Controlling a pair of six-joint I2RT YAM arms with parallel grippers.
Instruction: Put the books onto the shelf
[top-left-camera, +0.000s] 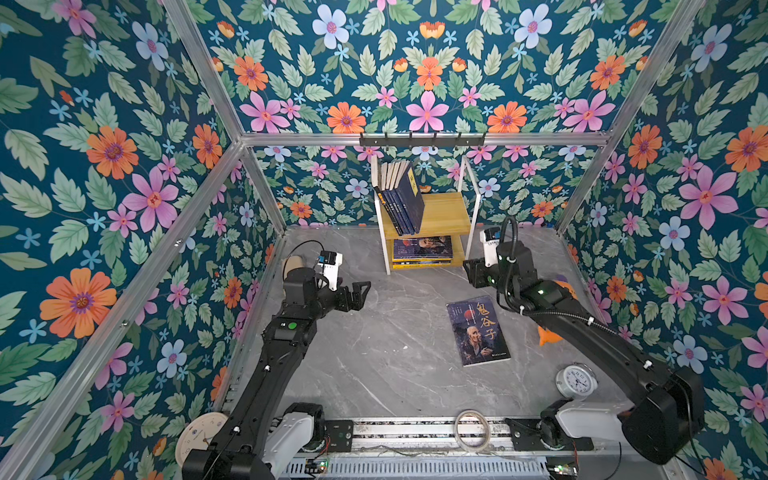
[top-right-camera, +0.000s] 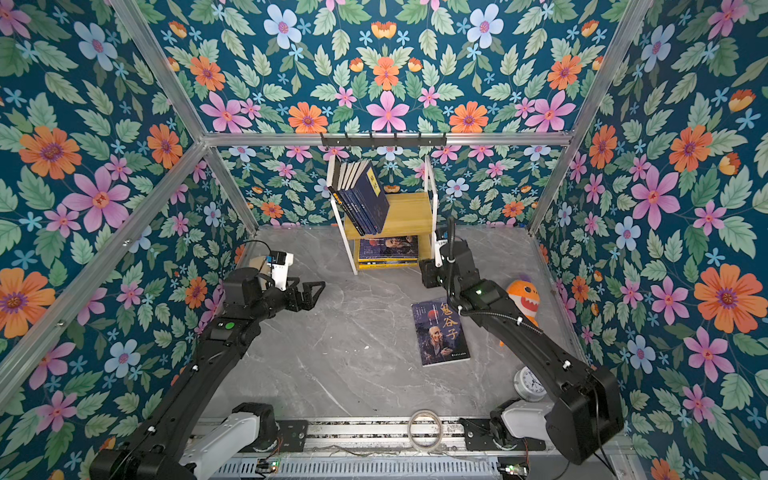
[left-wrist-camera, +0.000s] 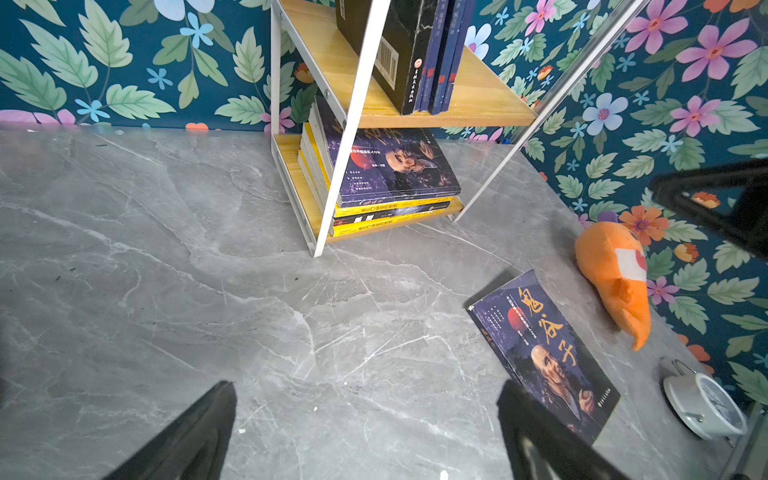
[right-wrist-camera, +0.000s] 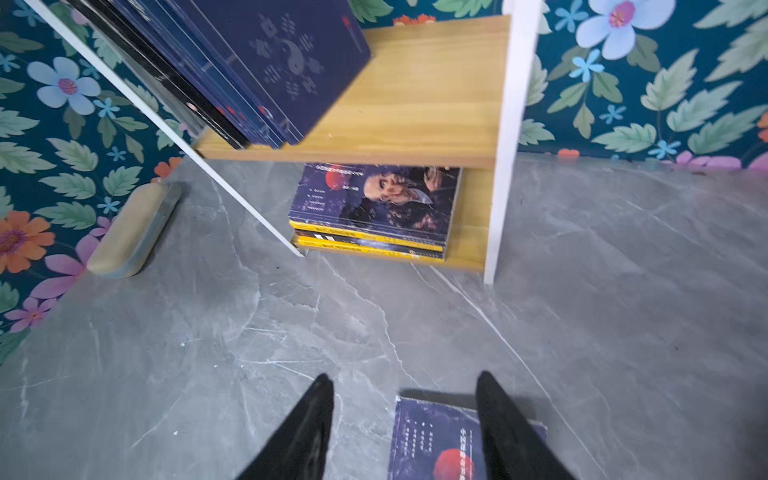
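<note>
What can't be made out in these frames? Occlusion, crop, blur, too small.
Plush toy: top view, right arm covers most of it.
Book on the table: right wrist view, cut off by the frame edge.
Lower-tier stack: both top views, upper board covers its back.
Beige case: top view, left arm's wrist joint hides part.
Upright books: spine text too small in top views.

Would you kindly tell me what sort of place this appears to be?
Probably a mock-up room for robot trials, not a home: wallpaper panels on a bare metal frame, a marble-look table, and a small shelf of books.
</note>
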